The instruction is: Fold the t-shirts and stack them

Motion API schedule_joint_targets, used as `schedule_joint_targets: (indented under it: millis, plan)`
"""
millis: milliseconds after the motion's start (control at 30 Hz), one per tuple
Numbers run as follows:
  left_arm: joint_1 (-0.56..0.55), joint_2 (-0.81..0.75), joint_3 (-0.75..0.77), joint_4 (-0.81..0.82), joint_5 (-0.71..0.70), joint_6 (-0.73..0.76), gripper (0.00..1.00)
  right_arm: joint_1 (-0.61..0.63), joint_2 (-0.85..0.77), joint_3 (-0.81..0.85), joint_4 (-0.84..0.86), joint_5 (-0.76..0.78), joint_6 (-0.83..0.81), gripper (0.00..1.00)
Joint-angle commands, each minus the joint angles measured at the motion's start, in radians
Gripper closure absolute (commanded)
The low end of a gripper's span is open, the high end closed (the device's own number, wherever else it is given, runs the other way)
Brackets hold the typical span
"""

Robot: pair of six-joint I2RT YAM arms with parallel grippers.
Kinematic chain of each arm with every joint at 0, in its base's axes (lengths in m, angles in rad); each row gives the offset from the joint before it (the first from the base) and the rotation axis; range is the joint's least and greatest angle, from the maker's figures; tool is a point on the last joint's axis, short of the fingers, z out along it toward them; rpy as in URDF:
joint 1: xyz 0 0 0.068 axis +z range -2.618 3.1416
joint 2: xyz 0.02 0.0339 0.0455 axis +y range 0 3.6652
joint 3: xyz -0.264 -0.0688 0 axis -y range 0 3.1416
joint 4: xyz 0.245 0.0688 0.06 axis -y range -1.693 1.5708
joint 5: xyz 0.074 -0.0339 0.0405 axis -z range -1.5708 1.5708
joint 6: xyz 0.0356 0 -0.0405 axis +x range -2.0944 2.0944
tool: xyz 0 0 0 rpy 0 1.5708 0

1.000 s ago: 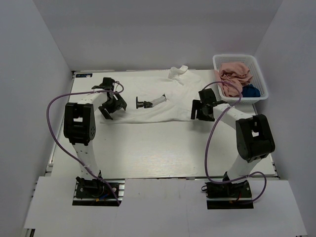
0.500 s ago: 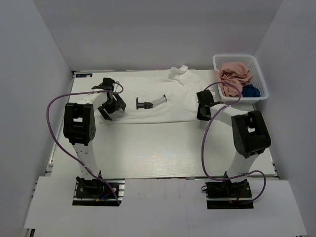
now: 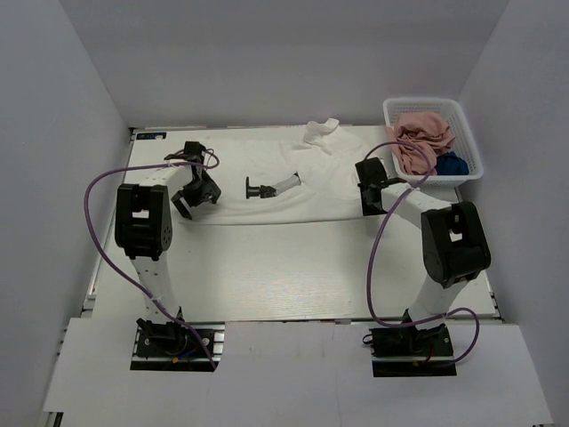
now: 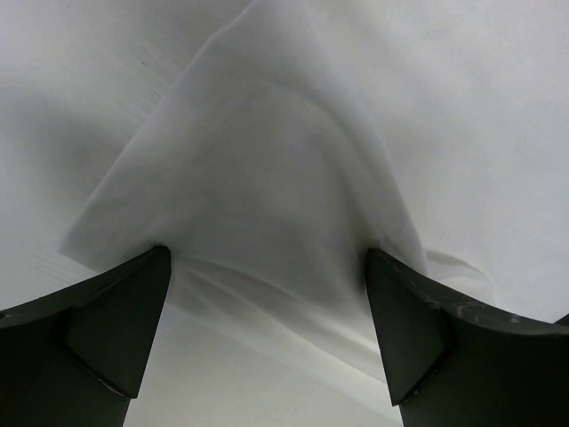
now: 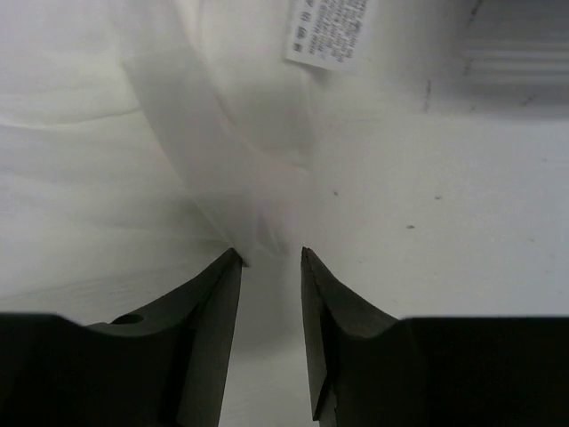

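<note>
The white t-shirt point(image 3: 293, 173) with a small black print point(image 3: 260, 188) lies spread flat across the far half of the table. My left gripper point(image 3: 192, 197) is open wide, its jaws straddling the shirt's near left corner point(image 4: 258, 178). My right gripper point(image 3: 369, 192) sits at the shirt's right edge. In the right wrist view its jaws are a narrow gap apart, with puckered white cloth point(image 5: 258, 222) at the fingertips point(image 5: 229, 267). A sewn care label point(image 5: 327, 31) shows just beyond. The dusty pink shirt point(image 3: 423, 140) and the navy one point(image 3: 452, 164) lie crumpled in the basket.
The white lattice basket point(image 3: 430, 103) stands at the far right, close behind my right arm. Purple cables loop beside both arms. White walls enclose the table on three sides. Bare table point(image 3: 284, 267) lies between the shirt and the arm bases.
My right gripper has moved right to the shirt's right edge and its jaws have narrowed. My left gripper has shifted slightly left onto the shirt's corner.
</note>
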Motion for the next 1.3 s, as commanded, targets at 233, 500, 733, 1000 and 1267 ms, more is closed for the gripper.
schedule_joint_targets:
  millis: [233,500,733,1000,1267]
  plan:
    - [0.042,0.075,-0.007,-0.063,-0.109,-0.006,0.0,-0.033,0.016,0.03,-0.12,0.157,-0.04,0.59]
    - [0.042,0.012,-0.028,-0.034,-0.094,0.014,0.0,-0.014,-0.14,-0.115,0.04,-0.215,-0.036,0.44]
    - [0.042,-0.007,-0.038,-0.014,-0.051,0.023,0.0,0.013,-0.19,-0.224,0.227,-0.325,0.136,0.41]
    - [0.042,-0.007,-0.047,-0.014,-0.06,0.023,0.0,0.025,-0.11,-0.188,0.219,-0.165,0.239,0.48]
    - [0.051,-0.007,-0.047,-0.023,-0.089,0.023,0.0,0.02,-0.045,-0.154,0.17,-0.072,0.247,0.58]
